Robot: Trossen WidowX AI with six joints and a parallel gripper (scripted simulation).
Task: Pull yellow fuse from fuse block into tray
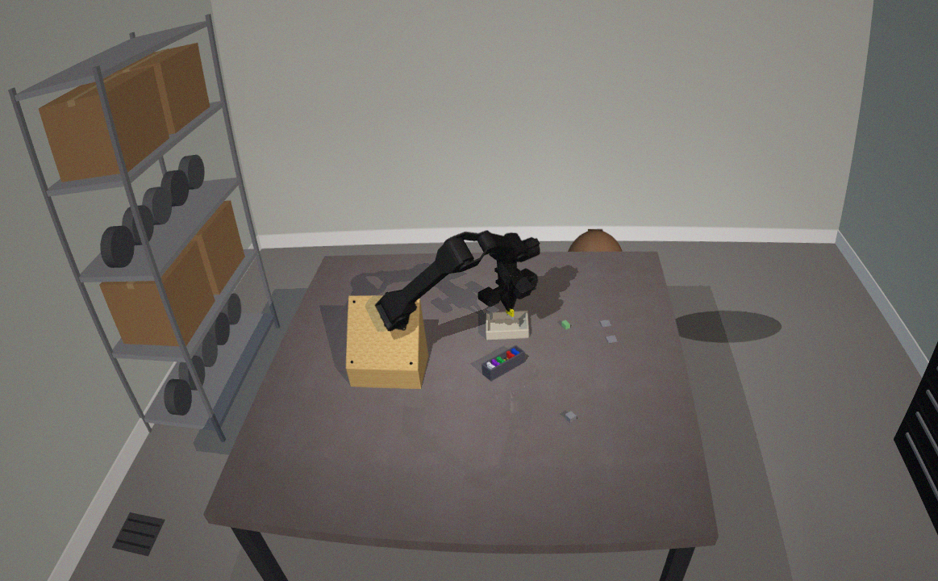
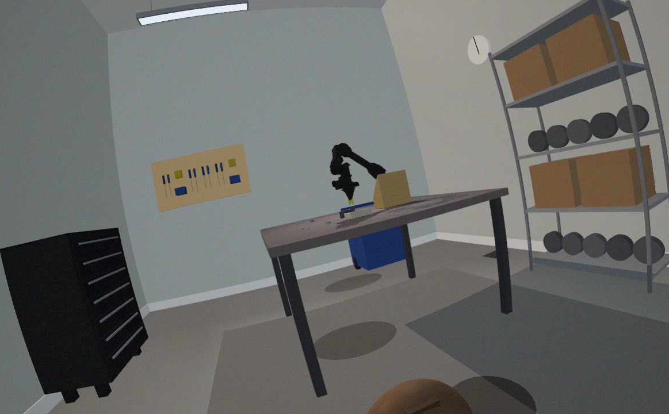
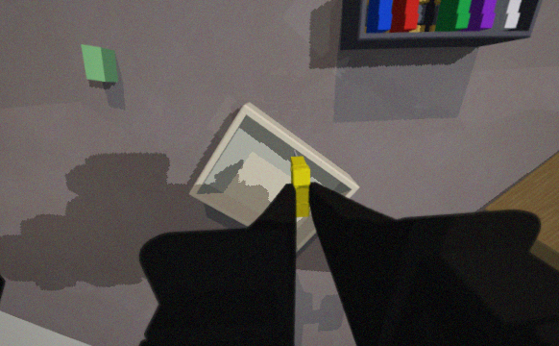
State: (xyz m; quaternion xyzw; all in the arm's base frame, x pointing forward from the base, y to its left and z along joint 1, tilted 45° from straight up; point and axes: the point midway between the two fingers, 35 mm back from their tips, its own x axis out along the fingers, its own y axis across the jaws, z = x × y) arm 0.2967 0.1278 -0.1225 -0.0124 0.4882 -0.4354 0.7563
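The yellow fuse (image 1: 510, 312) (image 2: 350, 202) (image 3: 301, 175) is held upright between the fingertips of my gripper (image 1: 509, 307) (image 2: 350, 199) (image 3: 300, 190), which is shut on it. The gripper hangs above the cream tray (image 1: 506, 335) (image 2: 358, 213) (image 3: 220, 156), and in the wrist view the fuse overlaps the tray's inside. The fingers hide part of the tray. The dark fuse block (image 1: 503, 367) (image 3: 445, 37) stands apart from the gripper, with blue, red, green, purple and white fuses in it and a gap between red and green.
A green piece (image 1: 564, 324) (image 2: 328, 222) (image 3: 99, 63) lies beside the tray. Small grey pieces lie farther right in the top view, one of them (image 1: 570, 415) toward the front. A wooden block (image 1: 386, 339) (image 2: 393, 189) (image 3: 548, 192) stands under the arm's base.
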